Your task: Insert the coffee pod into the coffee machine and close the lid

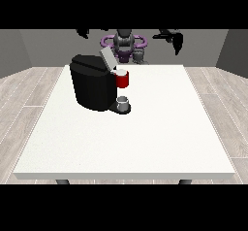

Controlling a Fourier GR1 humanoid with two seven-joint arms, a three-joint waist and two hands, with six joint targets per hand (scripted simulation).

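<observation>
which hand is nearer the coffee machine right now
The right hand, which is the hand at the view's left: it hangs just above and behind the coffee machine. The hand at the view's right is raised well off to the machine's other side, past its open lid.

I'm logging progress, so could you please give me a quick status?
Both hands raised, away from the machine. Lid open. Pod at the slot. Nothing in the way.

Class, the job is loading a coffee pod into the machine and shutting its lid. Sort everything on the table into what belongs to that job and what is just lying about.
Belongs to the job:
coffee machine
its raised lid
red pod holder

Just lying about:
small grey cup on the machine's drip base
white table itself

No loose coffee pod is visible.
</observation>
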